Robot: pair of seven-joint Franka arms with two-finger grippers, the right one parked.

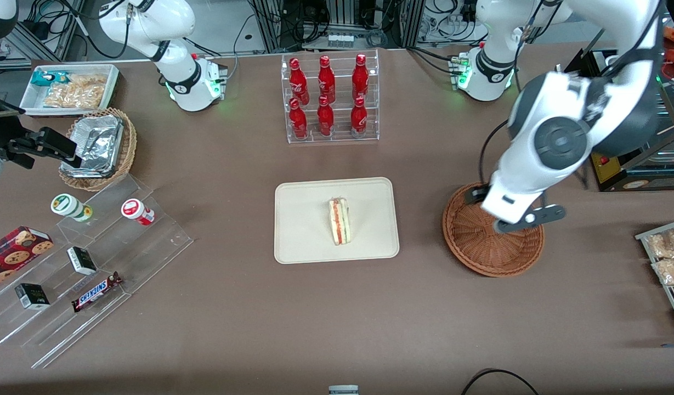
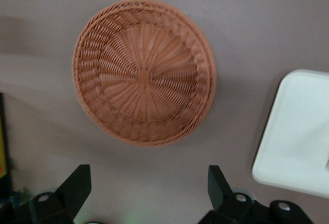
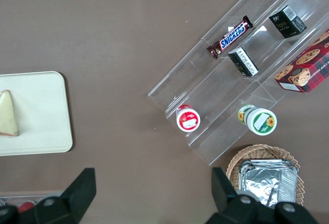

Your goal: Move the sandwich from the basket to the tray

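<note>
A: So, how is the working arm [image 1: 567, 137] posed?

B: It reaches out from its base over the brown surface [image 1: 337, 318] and bends down, so the wrist hangs above the basket [image 1: 493, 241]. The gripper [image 2: 149, 190] is up in the air over the basket, not touching it.

A: And the fingers?

B: Spread wide apart, with nothing between them. In the wrist view the two dark fingers [image 2: 77, 185] stand well apart, and only the bare surface shows in the gap. They hold nothing and touch nothing.

A: What is in the basket?

B: Nothing that I can see; only its round reddish-brown weave [image 2: 144, 72] shows, down to the middle.

A: Then where is the sandwich?

B: On the tray [image 1: 309, 241], which lies flat in the middle of the surface, well apart from the basket, toward the parked arm's end from it. The sandwich [image 1: 339, 220] lies near the middle of the tray, its red and green filling edge facing up.

A: What else is on the surface, biggest first?

B: A clear stepped stand [image 1: 101, 274] toward the parked arm's end, with a chocolate bar [image 1: 97, 292], small boxes and two little tubs on it. A clear rack of red bottles [image 1: 328, 99] is farther from the front camera than the tray. A lighter basket with foil [image 1: 98, 145] sits near the stand, and a white bin of snack bags [image 1: 71, 88] is farther back.
</note>
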